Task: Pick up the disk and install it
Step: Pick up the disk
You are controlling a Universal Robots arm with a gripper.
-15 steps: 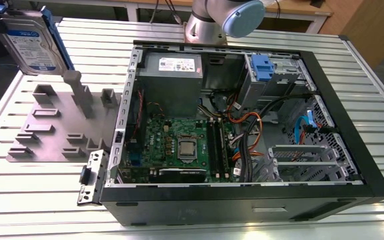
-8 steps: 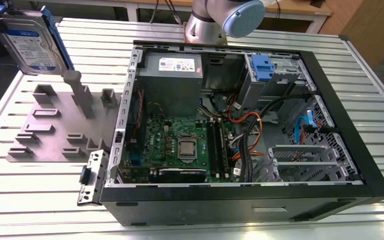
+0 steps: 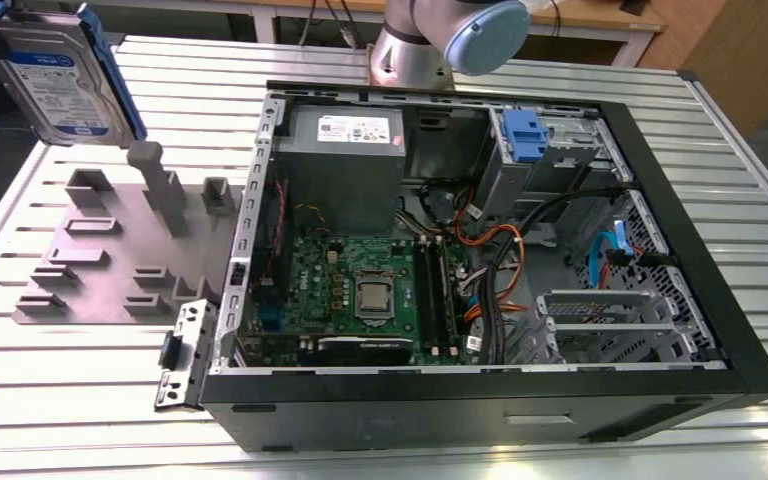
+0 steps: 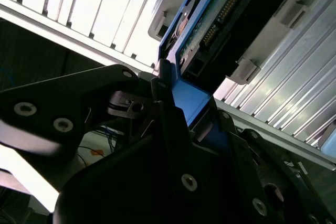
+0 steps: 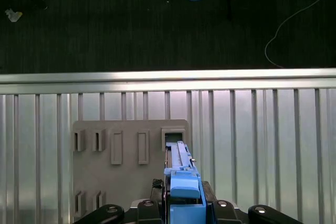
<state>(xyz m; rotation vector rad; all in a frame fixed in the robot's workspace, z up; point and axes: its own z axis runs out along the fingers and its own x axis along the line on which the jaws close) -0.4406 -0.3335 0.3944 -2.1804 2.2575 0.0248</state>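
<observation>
We've got the disk (image 3: 61, 75) clamped by its blue carrier in the gripper (image 5: 185, 208). Its long axis runs straight out from the jaws, above the grey holder plate (image 3: 101, 256). The open PC case (image 3: 699, 250) lies toward the exterior view's right.

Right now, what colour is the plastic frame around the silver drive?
Bright blue frame, best in first wrist view.

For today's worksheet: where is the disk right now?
At the exterior view's upper left, the disk is held in the gripper, above the grey holder tray.
</observation>
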